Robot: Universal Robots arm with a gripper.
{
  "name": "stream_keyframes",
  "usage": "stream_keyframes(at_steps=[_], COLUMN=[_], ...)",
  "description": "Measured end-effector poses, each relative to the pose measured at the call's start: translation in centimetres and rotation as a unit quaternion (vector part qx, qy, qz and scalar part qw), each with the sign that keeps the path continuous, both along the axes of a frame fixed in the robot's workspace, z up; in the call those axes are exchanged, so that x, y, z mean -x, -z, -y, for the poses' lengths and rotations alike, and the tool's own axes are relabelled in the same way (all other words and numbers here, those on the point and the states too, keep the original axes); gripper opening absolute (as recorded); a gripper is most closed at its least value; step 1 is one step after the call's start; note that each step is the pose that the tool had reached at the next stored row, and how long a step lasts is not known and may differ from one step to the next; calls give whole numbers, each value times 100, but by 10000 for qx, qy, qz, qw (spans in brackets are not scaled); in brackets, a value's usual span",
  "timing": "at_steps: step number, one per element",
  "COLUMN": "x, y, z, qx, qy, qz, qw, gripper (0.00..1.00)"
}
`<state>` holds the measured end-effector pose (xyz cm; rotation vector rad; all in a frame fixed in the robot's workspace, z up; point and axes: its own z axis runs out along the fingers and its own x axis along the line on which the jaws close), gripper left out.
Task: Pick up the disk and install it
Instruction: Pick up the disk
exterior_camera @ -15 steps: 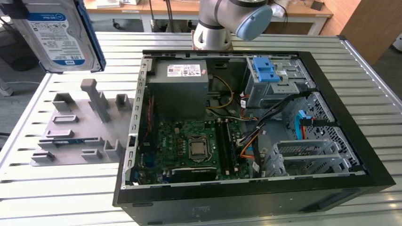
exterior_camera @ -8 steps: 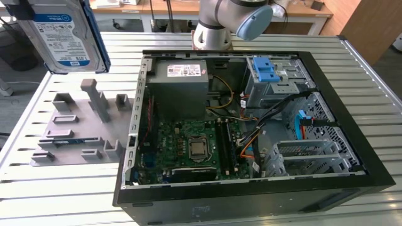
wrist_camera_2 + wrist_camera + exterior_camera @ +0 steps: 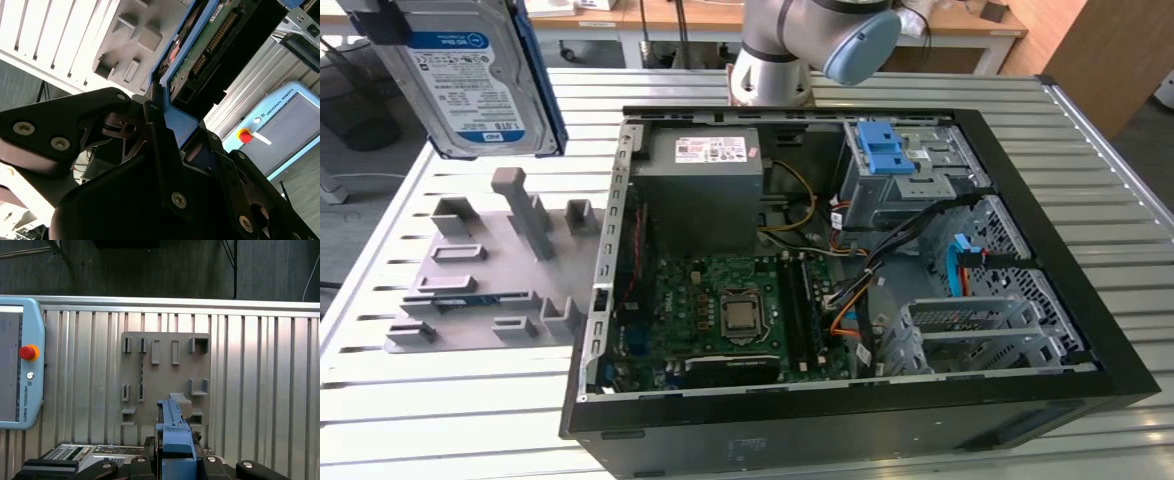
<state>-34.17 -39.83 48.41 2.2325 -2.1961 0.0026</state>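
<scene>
aloft, gripper pinches disk by blue frame, upright over grey fixture plate

An open black computer case lay on the slatted metal counter, showing a grey power-supply box, a green motherboard and a metal cage with a blue latch. A grey fixture plate sat just beside the case, on the exterior view's left. In the first wrist view, a light-blue pendant with a red button was near that plate.

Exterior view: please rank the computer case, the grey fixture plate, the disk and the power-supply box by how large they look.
1. computer case
2. grey fixture plate
3. disk, nearly as large as the plate; it is held aloft, probably nearer the camera, so places 2 and 3 are unsure
4. power-supply box
</scene>
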Motion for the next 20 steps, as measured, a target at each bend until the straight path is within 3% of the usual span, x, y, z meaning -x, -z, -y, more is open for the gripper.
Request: stream_keyframes(at_steps=[20], x=[-297], y=[0], z=[59], qx=[18], qy=[23], qz=[0], qw=[10000], gripper=[36])
